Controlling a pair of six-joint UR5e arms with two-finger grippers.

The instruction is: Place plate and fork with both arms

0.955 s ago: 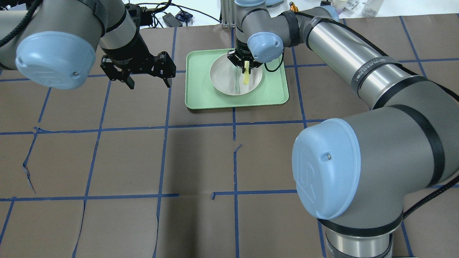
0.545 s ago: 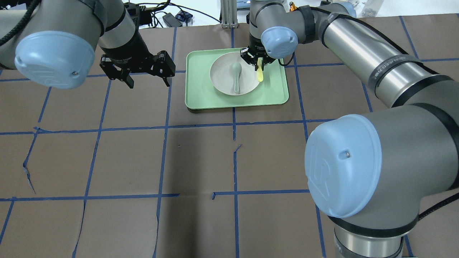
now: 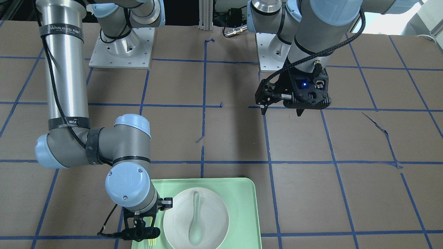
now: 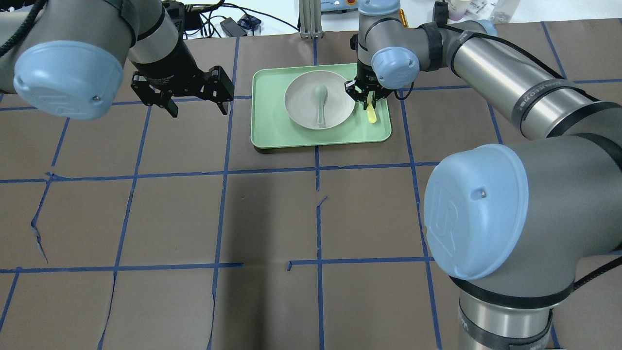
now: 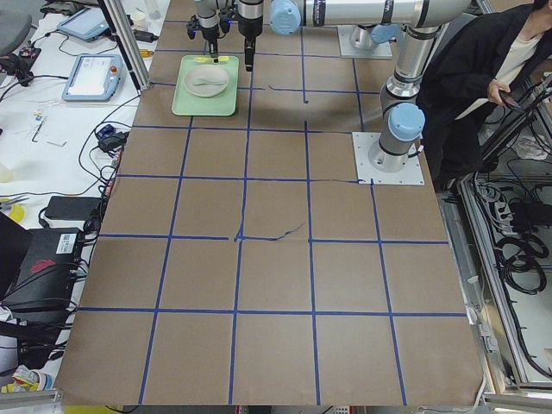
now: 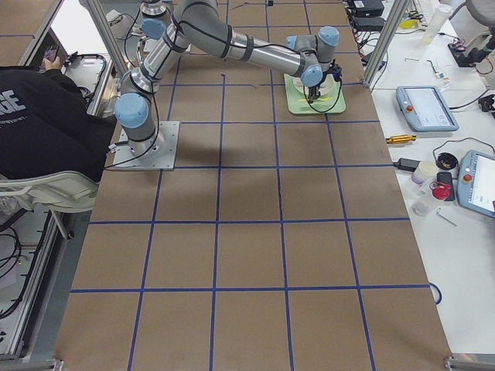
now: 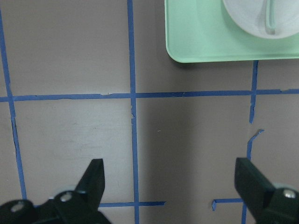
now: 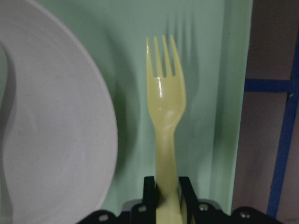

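Note:
The off-white plate (image 4: 301,104) lies on the mint-green tray (image 4: 272,131) with a grey-green spoon (image 4: 320,99) in it. My right gripper (image 4: 367,97) is shut on the handle of the pale-yellow fork (image 4: 371,115) and holds it over the tray strip right of the plate. In the right wrist view the fork (image 8: 166,107) points tines forward beside the plate rim (image 8: 56,130). Whether it touches the tray I cannot tell. My left gripper (image 4: 199,112) is open and empty, above the table left of the tray; it also shows in the left wrist view (image 7: 173,182).
The table is covered in brown paper with blue tape lines. The tray's corner (image 7: 196,42) is ahead and to the right of the left gripper. Cables and devices lie beyond the table's far edge (image 4: 233,24).
My right gripper has carried the fork to the right, from over the plate to the tray strip beside it, uncovering the spoon. The left gripper has barely shifted.

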